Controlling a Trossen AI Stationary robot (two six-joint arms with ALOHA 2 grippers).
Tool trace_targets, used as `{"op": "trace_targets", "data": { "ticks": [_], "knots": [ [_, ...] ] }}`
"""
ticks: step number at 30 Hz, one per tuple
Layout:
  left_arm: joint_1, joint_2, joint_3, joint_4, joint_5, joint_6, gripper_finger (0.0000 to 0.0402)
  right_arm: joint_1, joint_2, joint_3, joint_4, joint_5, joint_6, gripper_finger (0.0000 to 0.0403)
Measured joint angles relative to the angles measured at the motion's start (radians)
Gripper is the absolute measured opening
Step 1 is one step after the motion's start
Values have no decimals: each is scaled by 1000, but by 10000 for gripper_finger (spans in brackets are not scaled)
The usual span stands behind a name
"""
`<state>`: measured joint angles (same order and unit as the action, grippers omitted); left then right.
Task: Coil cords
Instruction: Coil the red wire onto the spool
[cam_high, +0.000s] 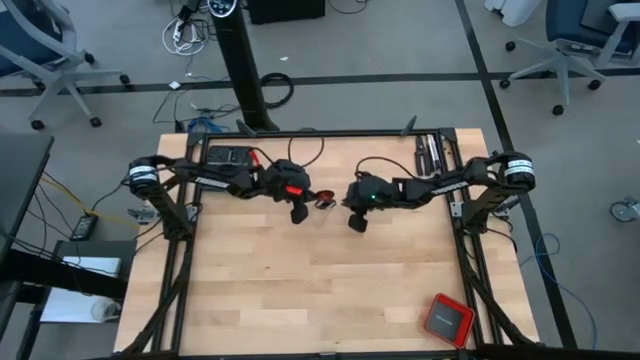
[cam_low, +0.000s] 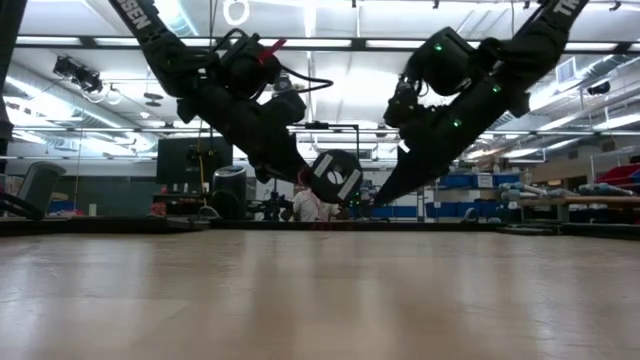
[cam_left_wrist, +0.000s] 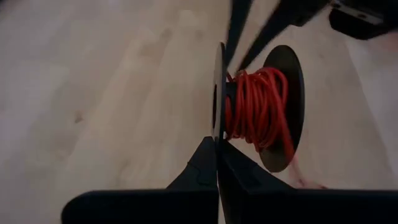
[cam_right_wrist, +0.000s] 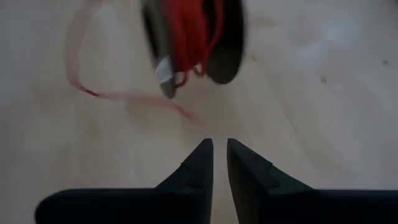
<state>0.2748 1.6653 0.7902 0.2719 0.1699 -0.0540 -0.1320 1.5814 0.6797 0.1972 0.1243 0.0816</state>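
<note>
Cord sits wound on the spool pinched by my left hand. Its loose tail trails on the surface ahead of my right hand, fingers slightly parted, empty.

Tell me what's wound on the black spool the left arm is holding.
Red cord is wound between the spool's two black discs, with a loose tail trailing onto the table. The core underneath is only partly covered.
</note>
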Motion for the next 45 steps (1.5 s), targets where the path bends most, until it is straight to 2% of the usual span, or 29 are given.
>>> {"op": "trace_targets", "data": {
  "ticks": [3, 9, 14, 20, 26, 30, 35, 38, 40, 42, 45],
  "knots": [
    [-26, 0, 0, -5, -1, -14, 0, 6, 0, -29, 62, -37, 55, 42],
    [-61, 0, 0, -6, -59, -28, 0, 12, 0, -29, 65, -58, 75, 41],
    [-80, 0, 0, -1, -115, -29, 0, 13, 0, -29, 64, -147, 43, 39],
    [-115, 0, 0, 35, -102, -6, 0, 30, 1, -29, 64, -282, -13, 32],
    [-172, -1, -46, 213, -91, 50, 0, 40, 1, -31, 66, -382, 106, 30],
    [-174, -1, -79, 219, -99, 29, 0, 41, 2, -43, 61, -401, 107, 40],
    [-173, -1, -87, 229, -145, 57, 0, 48, 2, -44, 128, -537, 158, 59],
    [-172, -1, -87, 261, -216, 55, 0, 81, 6, -43, 277, -516, 149, 71],
    [-172, -1, -87, 295, -267, 24, 0, 109, 18, -42, 357, -424, 113, 78],
    [-172, -1, -87, 321, -301, -14, 0, 128, 19, -42, 369, -337, 75, 84],
    [-172, -1, -87, 347, -339, -65, 0, 138, 10, -43, 340, -274, 36, 90]
  ]
}}
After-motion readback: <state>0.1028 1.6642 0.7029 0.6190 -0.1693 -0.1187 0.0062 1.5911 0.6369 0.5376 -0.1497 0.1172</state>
